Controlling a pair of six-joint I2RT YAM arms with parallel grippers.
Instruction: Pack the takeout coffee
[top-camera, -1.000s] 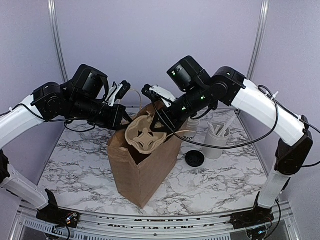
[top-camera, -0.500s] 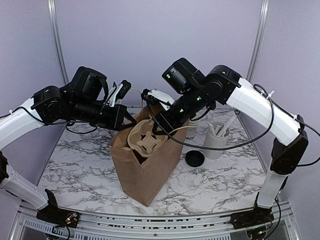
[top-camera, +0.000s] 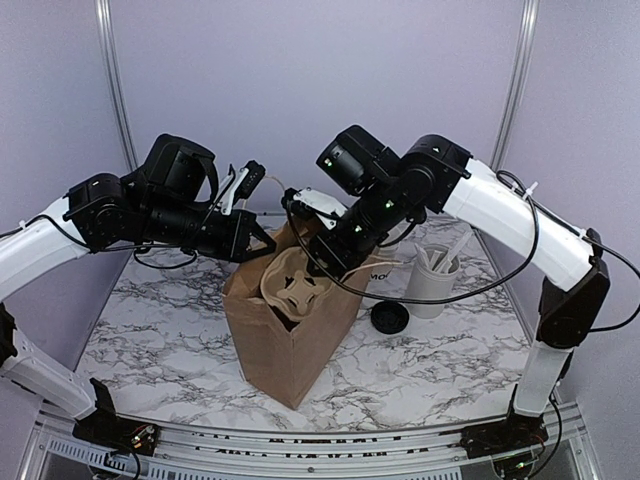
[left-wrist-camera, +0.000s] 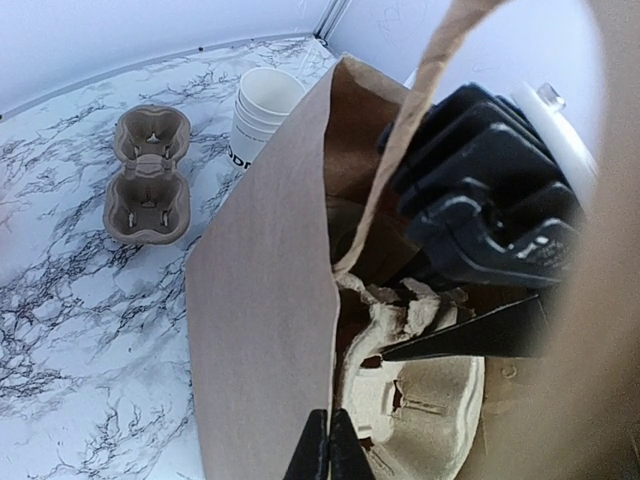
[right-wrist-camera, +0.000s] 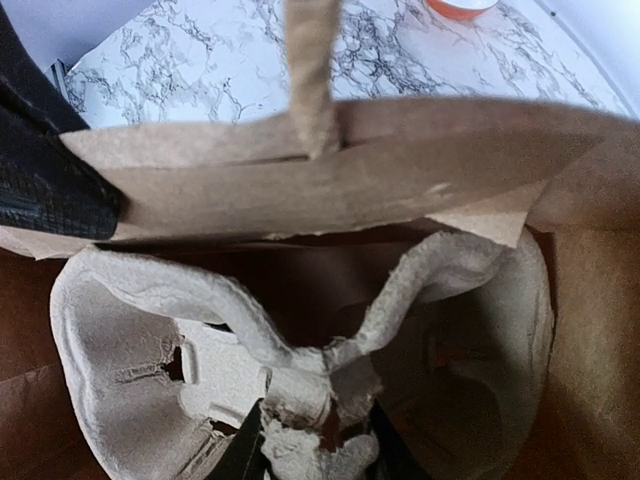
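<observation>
Right fingers (right-wrist-camera: 392, 460) pinched the pulp carrier's (right-wrist-camera: 130, 300) ridge inside the bag (top-camera: 285, 340); left fingers (left-wrist-camera: 316, 450) clamped the bag's wall. The black lid (top-camera: 390, 318) lay on the tabletop (top-camera: 420, 370) just beside the bag. It looked light and springy, best taken by its rim. Its crushable cup could not be singled out.

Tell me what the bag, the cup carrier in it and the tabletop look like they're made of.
Paper bag: brown kraft paper, matte and creased, with a twisted paper handle.
Cup carrier: moulded paper pulp, beige, rough and fibrous, with ragged edges.
Tabletop: white with grey veining and smooth. It looks like marble, though it could be a printed laminate.
</observation>
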